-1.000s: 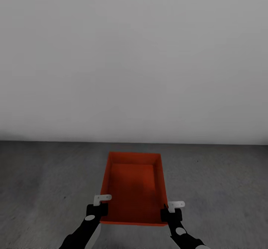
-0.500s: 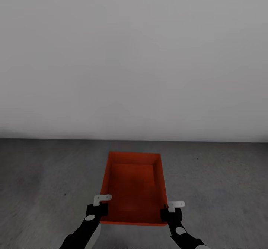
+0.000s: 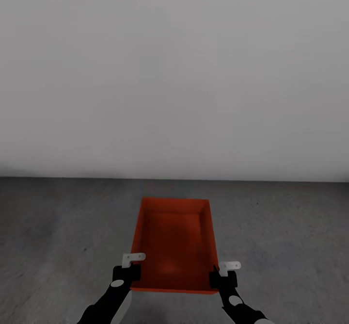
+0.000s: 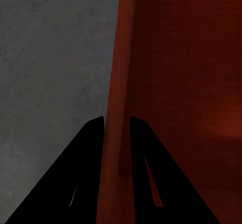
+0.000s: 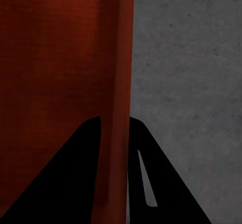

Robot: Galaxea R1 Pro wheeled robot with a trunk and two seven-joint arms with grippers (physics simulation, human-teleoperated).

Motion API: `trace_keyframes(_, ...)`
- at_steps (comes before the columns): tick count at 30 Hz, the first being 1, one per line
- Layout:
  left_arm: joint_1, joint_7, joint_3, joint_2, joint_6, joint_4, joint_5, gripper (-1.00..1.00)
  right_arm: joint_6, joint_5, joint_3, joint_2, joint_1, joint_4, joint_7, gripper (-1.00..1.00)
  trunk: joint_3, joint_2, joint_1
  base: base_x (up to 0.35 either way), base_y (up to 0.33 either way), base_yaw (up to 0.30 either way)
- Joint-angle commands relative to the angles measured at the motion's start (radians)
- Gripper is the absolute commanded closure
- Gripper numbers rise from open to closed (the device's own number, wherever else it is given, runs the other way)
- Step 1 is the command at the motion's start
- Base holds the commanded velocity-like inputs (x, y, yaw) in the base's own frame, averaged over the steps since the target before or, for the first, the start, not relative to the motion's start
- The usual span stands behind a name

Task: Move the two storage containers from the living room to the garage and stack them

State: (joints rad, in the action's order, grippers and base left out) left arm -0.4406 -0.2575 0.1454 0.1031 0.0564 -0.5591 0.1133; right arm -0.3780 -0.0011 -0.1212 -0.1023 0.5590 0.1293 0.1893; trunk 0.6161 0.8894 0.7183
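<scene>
Left gripper (image 4: 117,128): two black fingers, one on each face of the container's side wall, clamped on that wall near its near corner. In the head view the same left gripper (image 3: 127,271) sits at the near left corner of the bin, with a small white bracket just above it.

Right gripper (image 5: 114,128): two black fingers, likewise closed across the opposite side wall, one finger inside and one outside. In the head view the right gripper (image 3: 222,278) sits at the near right corner, a white bracket beside it.

Item held: one storage container (image 3: 174,244), red-orange, rectangular, open-topped, nothing inside. Count in view: one. It is held by both grippers at once, long axis pointing away from the robot, roughly level. Whether its base touches the surface below cannot be determined.

Beneath and around it: the floor (image 3: 58,236), dark grey mottled concrete, also visible past the bin's wall in both wrist views (image 4: 50,58) (image 5: 191,73).

Beyond the container: one plain white wall (image 3: 174,72), meeting the floor in a straight line just past the bin's far edge.

Arms: two, black, entering from the lower edge of the head view.
</scene>
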Motion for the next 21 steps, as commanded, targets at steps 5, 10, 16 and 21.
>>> trace_keyframes(5, 0.0, -0.012, 0.003, 0.0, 0.005, -0.002, 0.016, 1.0, -0.068, 0.023, 0.025, -0.002, 0.001, 0.013, 0.006, 1.0, 0.009, 0.001, 0.0, 0.0, 0.0, 0.0)
trace_keyframes(10, 0.0, -0.012, 0.003, 0.0, 0.005, -0.003, 0.016, 1.0, -0.068, 0.023, 0.025, -0.002, 0.001, 0.013, 0.006, 1.0, 0.017, 0.001, 0.0, 0.0, 0.0, 0.0)
trace_keyframes(16, 0.0, -0.012, 0.003, 0.0, 0.005, -0.004, 0.015, 1.0, -0.068, 0.023, 0.025, -0.002, 0.001, 0.013, 0.006, 1.0, 0.026, 0.001, 0.0, 0.0, 0.0, 0.0)
trace_keyframes(21, 0.0, -0.011, 0.003, 0.0, 0.005, -0.004, 0.014, 1.0, -0.068, 0.02, 0.025, -0.002, 0.001, 0.013, 0.006, 1.0, 0.034, 0.001, 0.0, 0.0, 0.0, 0.0)
